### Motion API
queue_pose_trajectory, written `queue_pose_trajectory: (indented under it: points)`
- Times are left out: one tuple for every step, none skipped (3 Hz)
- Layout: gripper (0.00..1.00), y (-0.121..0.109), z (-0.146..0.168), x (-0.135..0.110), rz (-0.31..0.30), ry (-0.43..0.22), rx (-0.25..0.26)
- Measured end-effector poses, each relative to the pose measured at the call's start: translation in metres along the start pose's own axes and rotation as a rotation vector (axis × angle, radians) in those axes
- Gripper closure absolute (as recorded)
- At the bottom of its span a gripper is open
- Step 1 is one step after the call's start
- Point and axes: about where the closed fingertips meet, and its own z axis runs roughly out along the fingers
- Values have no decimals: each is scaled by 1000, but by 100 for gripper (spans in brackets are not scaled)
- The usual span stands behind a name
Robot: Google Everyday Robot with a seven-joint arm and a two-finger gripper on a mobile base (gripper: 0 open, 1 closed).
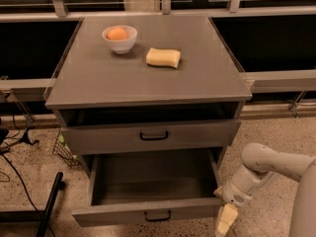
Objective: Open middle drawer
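The middle drawer [148,212] of the grey cabinet [148,83] is pulled far out. Its deep grey box is bare inside, and its small black bar handle [158,216] faces the front. My gripper [225,221] hangs low at the lower right, just beside the right front corner of this drawer's front panel. My white arm [269,164] reaches in from the right edge. The drawer above [150,136] stands slightly out, with its own black handle [154,136].
On the cabinet top are a white bowl [119,38] holding an orange fruit and a yellow sponge [163,58]. A black pole [49,201] and cables lie on the speckled floor at left. A railing with dark panels runs behind.
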Motion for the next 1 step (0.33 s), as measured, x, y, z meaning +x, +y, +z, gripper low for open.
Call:
queue_pose_trajectory:
  points:
    - [0,0,0,0,0,0,0]
